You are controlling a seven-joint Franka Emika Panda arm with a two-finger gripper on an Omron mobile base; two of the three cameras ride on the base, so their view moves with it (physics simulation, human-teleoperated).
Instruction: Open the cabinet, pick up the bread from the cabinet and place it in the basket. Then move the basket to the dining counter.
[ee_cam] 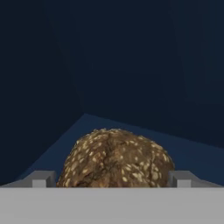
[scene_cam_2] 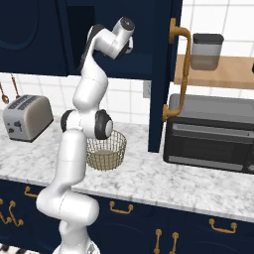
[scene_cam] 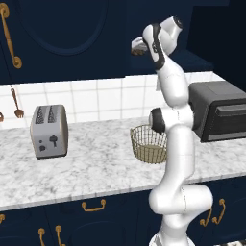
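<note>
- Inside the dark navy upper wall cabinet (scene_cam_2: 119, 64), door already swung open to the right, long brass handle (scene_cam_2: 179, 74) on its edge – opening step looks done.
- Small round lumpy brown seeded loaf of bread (ee_cam: 114, 158) sits on the navy cabinet shelf, right in front of the hand camera, between the two grey fingertips (ee_cam: 40, 179).
- Gripper (ee_cam: 111, 183): jaws spread, one tip on each side of the loaf, near its flanks; can't tell if they touch it. Reads as open around the bread, not yet clamped.
- Bread not lifted as far as the hand view shows, bottom of the loaf is hidden by the lower edge.
- Round tan-gold wire mesh basket (scene_cam: 146, 144) stands on the white-grey marble worktop (scene_cam: 86, 168), below the cabinet, just behind the arm's elbow joint; looks empty in the right base view.
- Left: close on the loaf, carry it out and down into the basket, then take the basket to the dining counter. Judged about a third through.
- Arm pose: white arm rises from the base, upper link near upright, wrist bent over at the top so the hand (scene_cam: 144, 45) reaches far into the cabinet opening, roughly level with the shelf.
- Other stuff: silver two-slot toaster (scene_cam: 49, 130) on the left of the worktop, black toaster oven (scene_cam_2: 211, 134) on the right, grey lidded canister (scene_cam_2: 206, 51) on a wooden shelf above it.
</note>
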